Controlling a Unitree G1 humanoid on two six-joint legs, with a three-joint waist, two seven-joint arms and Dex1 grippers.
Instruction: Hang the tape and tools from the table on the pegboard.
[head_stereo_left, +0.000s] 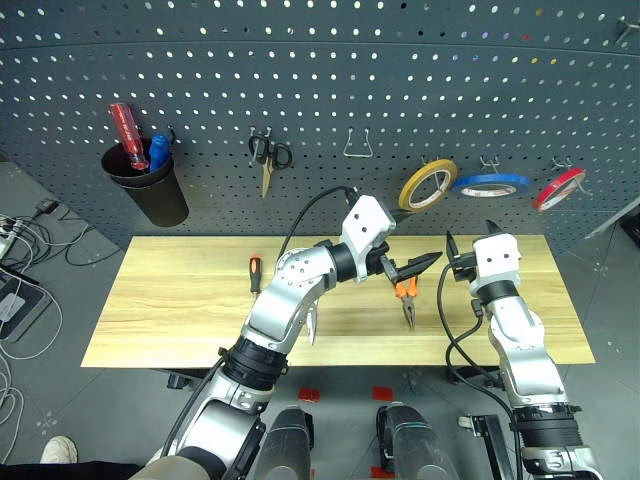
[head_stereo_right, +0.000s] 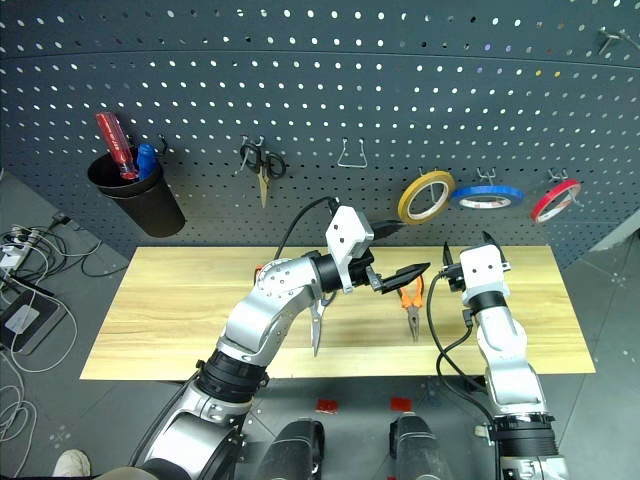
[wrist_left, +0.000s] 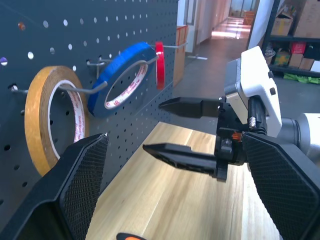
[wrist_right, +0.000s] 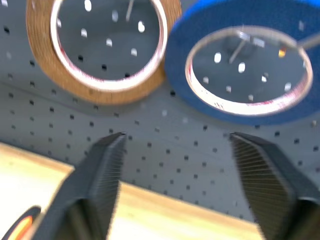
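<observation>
The blue tape (head_stereo_left: 490, 185) hangs on a hook of the pegboard (head_stereo_left: 300, 80), between a yellow roll (head_stereo_left: 428, 186) and a red roll (head_stereo_left: 558, 188). Just below and in front of it, my right gripper (head_stereo_left: 470, 236) stands open and holds nothing. The orange-and-black pliers (head_stereo_left: 406, 300) lie on the table (head_stereo_left: 180, 310), jaws toward the near edge. Above their handles my left gripper (head_stereo_left: 412, 266) hovers open and empty, pointing right. The slim orange-and-black screwdriver (head_stereo_left: 254, 272) lies on the table left of my left arm. A silver pointed blade (head_stereo_left: 313, 326) shows under the left forearm.
A black cup (head_stereo_left: 150, 188) with a red-handled screwdriver (head_stereo_left: 128, 134) hangs at the pegboard's left. Small black-handled scissors (head_stereo_left: 268, 158) hang beside an empty wire hook (head_stereo_left: 358, 146). Cables lie on the floor at the far left.
</observation>
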